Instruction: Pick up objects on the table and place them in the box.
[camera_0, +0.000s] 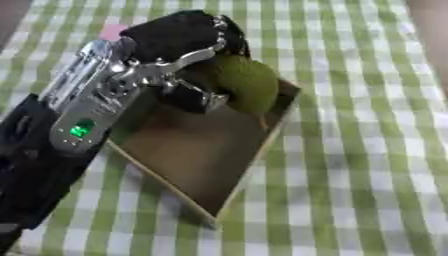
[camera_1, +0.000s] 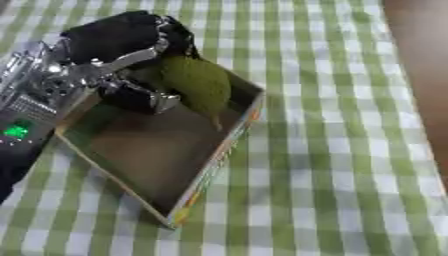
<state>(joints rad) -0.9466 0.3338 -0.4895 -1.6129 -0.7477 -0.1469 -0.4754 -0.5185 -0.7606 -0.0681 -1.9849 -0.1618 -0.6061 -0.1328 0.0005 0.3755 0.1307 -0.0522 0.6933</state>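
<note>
Left eye view: left hand (camera_0: 179, 37) grips green fruit (camera_0: 245, 82) over box (camera_0: 254, 165).

1. We'd call this a home-style dining or kitchen table setup, though we can't tell the room itself, since hardly anything past the table shows.
2. Biggest clue: the green-and-white checked tablecloth (camera_1: 350, 165), picnic style, covering everything around the box (camera_1: 223, 145).
3. The box is a shallow open cardboard tray sitting right on that cloth, household-looking stuff rather than lab gear.
4. To the right of the box, past the cloth's edge, we see a strip of brown surface (camera_1: 424, 60), could be wooden table or floor.
5. Up-left of the box there's a small pink patch (camera_0: 112, 31) on the cloth; can't make out what it is.
</note>
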